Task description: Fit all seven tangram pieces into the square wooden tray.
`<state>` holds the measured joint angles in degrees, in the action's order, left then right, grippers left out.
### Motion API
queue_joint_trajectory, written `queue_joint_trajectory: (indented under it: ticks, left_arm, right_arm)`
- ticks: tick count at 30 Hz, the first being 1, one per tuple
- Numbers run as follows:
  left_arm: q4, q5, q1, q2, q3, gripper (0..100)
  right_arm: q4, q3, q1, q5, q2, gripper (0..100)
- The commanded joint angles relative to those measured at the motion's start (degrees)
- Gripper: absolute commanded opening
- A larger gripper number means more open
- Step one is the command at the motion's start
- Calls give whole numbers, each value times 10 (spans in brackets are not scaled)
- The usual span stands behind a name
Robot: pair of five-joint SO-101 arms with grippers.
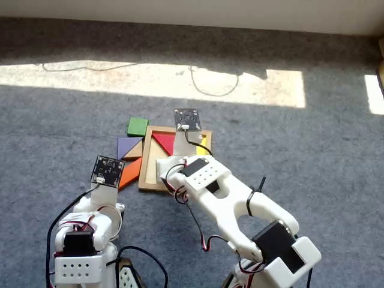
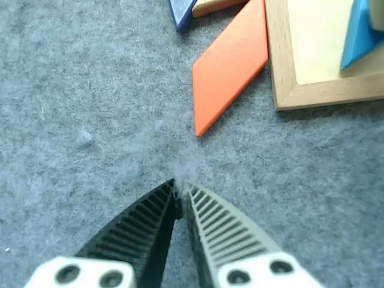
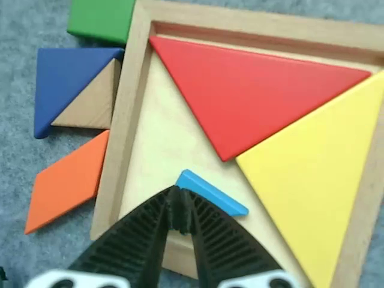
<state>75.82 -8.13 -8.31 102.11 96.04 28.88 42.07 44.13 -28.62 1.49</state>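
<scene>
High view: a square wooden tray [image 1: 146, 175] lies on grey carpet [image 1: 312, 156]. Inside it, a large red wooden triangle [image 1: 165, 143] meets a large yellow wooden triangle [image 1: 203, 150]. Outside one rim lie a green wooden square [image 1: 137, 126], a dark blue wooden triangle [image 1: 126, 146], a plain tan wooden triangle [image 1: 135, 152] and an orange wooden parallelogram [image 1: 130, 173]. My right arm [image 1: 234, 204] reaches over the tray. My left arm [image 1: 90, 225] stands near the orange piece.

Left wrist view: my left claw [image 2: 180, 187] is pressed together and holds nothing. Its tips sit over bare carpet, near the parallelogram's pointed corner. The parallelogram lies just beside the tray's rim. Inside the tray, a small light blue wooden triangle [image 2: 359, 33] tilts upward.

Right wrist view: my right claw [image 3: 179, 201] is clamped on the small light blue wooden triangle, which shows edge-on over the tray's bare floor. It is near the red and yellow triangles but apart from them. The dark blue and tan triangles touch each other outside the rim.
</scene>
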Motion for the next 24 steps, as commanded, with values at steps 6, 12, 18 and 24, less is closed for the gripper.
queue_joint_trajectory:
  ticks: [6, 12, 18, 24]
  left_arm:
    - [2, -4, -3, 20, 11, 7]
    - [2, -4, -3, 20, 11, 7]
    - [2, -4, -3, 20, 11, 7]
    - [2, -4, -3, 20, 11, 7]
  right_arm:
    - [20, 39, -58, 66, 7, 5]
    - [97, 37, -69, 87, 7, 5]
    - [167, 37, -73, 88, 7, 5]
    - [231, 36, -97, 117, 7, 5]
